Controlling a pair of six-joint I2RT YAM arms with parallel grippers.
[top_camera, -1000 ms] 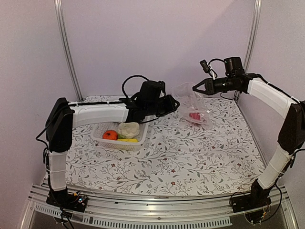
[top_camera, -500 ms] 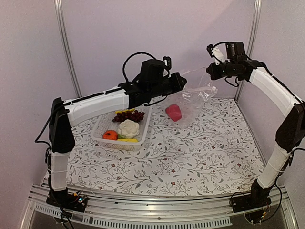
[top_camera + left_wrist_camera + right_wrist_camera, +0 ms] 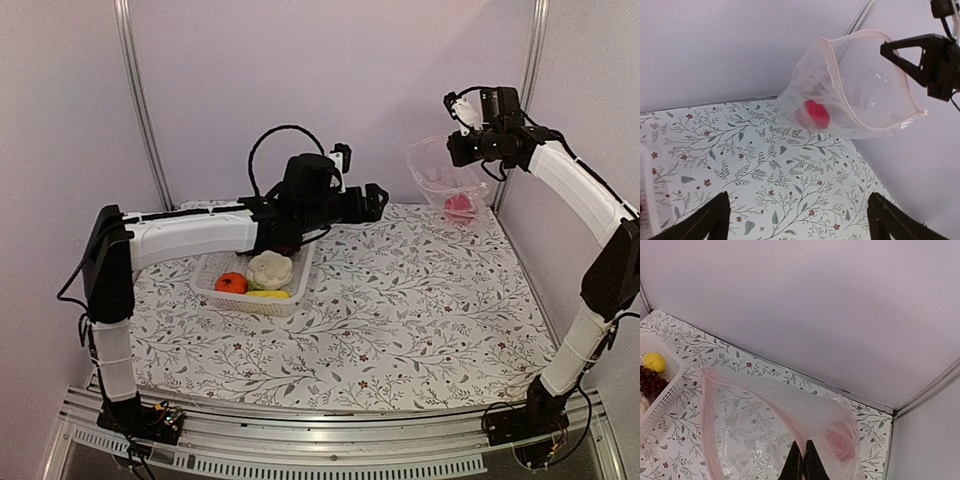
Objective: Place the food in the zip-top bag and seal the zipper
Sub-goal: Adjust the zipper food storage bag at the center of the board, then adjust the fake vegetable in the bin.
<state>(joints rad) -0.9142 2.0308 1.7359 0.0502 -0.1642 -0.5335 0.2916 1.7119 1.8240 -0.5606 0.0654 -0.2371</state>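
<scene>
My right gripper (image 3: 456, 150) is shut on the mouth edge of the clear zip-top bag (image 3: 447, 182) and holds it hanging above the table's far right corner. The bag's mouth gapes open, and its pinkish zipper (image 3: 840, 87) curves round the rim. A red pepper (image 3: 459, 208) lies in the bag's bottom, also seen as the pepper (image 3: 816, 114) through the plastic. My left gripper (image 3: 375, 203) is open and empty, off to the bag's left and apart from it. In the right wrist view the fingertips (image 3: 802, 460) pinch the rim of the bag (image 3: 755, 430).
A white slotted basket (image 3: 210, 290) stands at mid-left under the left arm, with an orange tomato (image 3: 231, 283), a white cauliflower (image 3: 270, 270), dark grapes (image 3: 652, 380) and a yellow lemon (image 3: 654, 361). Walls and a metal post (image 3: 530, 70) close in behind the bag.
The left gripper has let go of the bag, opened wide and risen a little. The right arm has carried the bag, with the pepper in it, up towards the far right corner.
</scene>
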